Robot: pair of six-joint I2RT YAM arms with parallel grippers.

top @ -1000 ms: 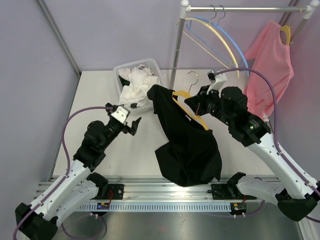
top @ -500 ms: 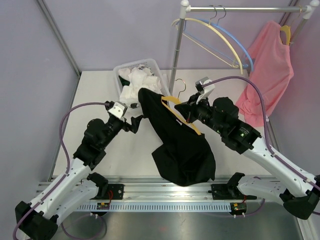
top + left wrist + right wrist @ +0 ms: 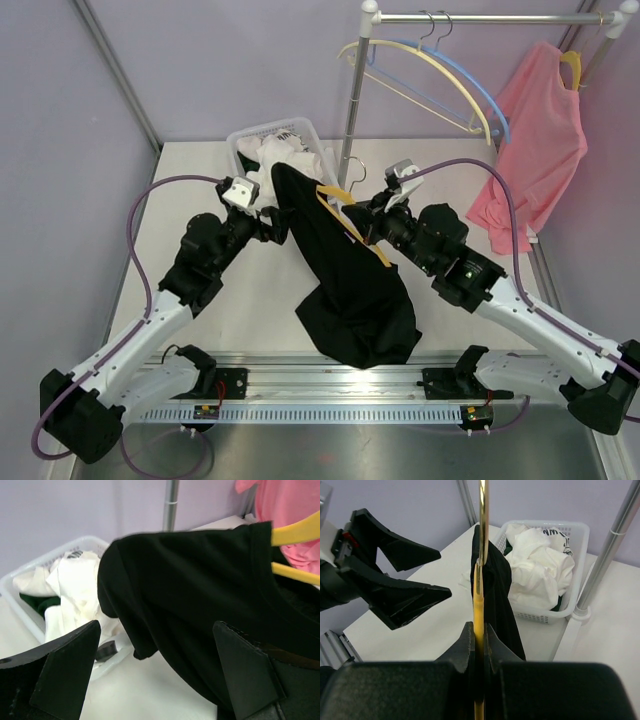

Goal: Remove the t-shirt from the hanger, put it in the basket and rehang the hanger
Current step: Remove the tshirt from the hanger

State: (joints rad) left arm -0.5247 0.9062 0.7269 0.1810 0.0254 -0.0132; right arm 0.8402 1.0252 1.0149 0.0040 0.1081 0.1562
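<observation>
lilac walls [image 3: 250, 60], white table [image 3: 250, 312], chrome clothes rail [image 3: 520, 17] back right

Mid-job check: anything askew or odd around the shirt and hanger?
The yellow hanger, pinched by the right gripper, is tilted steeply, so the black t-shirt hangs lopsided with its lower end bunched on the table. Nothing looks spilled or damaged.

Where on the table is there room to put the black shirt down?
The biggest bare patch of table lies between the left arm and the hanging black t-shirt. A smaller patch lies between the t-shirt and the right arm. The back is crowded: the laundry basket, the yellow hanger and the rack pole sit close together.
</observation>
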